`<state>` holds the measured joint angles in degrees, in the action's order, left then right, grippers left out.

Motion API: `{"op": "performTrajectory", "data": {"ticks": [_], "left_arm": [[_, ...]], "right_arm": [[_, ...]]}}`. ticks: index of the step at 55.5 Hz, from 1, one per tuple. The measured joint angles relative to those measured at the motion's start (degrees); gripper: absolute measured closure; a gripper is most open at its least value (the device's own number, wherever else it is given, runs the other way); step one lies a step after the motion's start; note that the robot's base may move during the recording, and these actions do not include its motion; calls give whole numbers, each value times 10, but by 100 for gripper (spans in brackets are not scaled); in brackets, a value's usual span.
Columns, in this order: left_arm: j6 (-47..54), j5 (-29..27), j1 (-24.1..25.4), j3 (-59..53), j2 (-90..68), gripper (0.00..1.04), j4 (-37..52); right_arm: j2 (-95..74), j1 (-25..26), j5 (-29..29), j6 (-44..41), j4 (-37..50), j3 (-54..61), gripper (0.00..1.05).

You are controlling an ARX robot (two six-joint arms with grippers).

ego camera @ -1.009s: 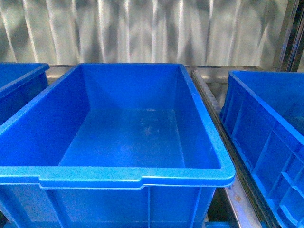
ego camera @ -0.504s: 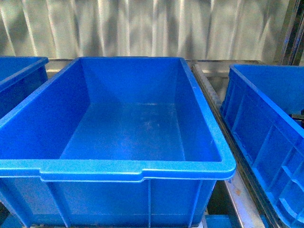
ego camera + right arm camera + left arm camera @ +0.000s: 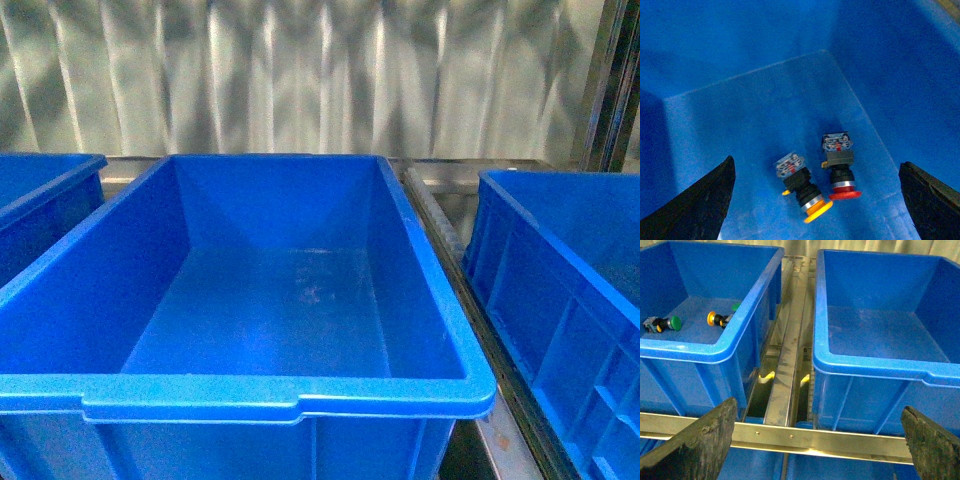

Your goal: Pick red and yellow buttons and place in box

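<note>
We're in an industrial parts-sorting station here: blue plastic crates (image 3: 300, 395) sit side by side across the frame on metal rails (image 3: 790, 365), corrugated metal sheeting (image 3: 300, 80) fills the top, and loose push buttons (image 3: 810, 192) lie in bins seen in the wrist views.

Left claw (image 3: 815, 450), left wrist view: fingers (image 3: 695, 445) spread wide apart, nothing between them. Right claw (image 3: 815, 200), right wrist view: fingers (image 3: 700, 205) likewise spread wide, gripping nothing. Neither arm appears in the front view.
</note>
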<state>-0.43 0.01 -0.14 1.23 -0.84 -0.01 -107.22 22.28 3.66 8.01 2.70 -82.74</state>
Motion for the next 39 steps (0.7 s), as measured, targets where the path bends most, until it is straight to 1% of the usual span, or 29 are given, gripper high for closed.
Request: {"op": "performTrajectory", "data": {"ticks": [8,11,15,23,24,27,28,29,30,31,34,35,39], "left_arm": [[0,0,0,0,0,8,0],[0,0,0,0,0,8,0],[0,0,0,0,0,8,0],[0,0,0,0,0,8,0],[0,0,0,0,0,8,0],[0,0,0,0,0,8,0],[0,0,0,0,0,8,0],[0,0,0,0,0,8,0],[0,0,0,0,0,8,0],[0,0,0,0,0,8,0],[0,0,0,0,0,8,0],[0,0,0,0,0,8,0],[0,0,0,0,0,8,0]], "right_arm": [[108,12,-49,19,28,96,7],[165,19,-70,35,48,153,7],[214,27,-88,53,61,200,7],[346,52,-143,105,86,313,7],[360,56,-159,103,94,325,7],[403,63,-246,57,164,379,17],[412,62,-257,48,174,389,19],[430,59,-276,29,188,409,22],[450,55,-282,11,194,429,26],[461,51,-282,3,195,440,28],[525,23,-270,-30,192,500,38],[535,18,-268,-34,190,510,40],[603,-17,-234,-54,176,572,52]]}}
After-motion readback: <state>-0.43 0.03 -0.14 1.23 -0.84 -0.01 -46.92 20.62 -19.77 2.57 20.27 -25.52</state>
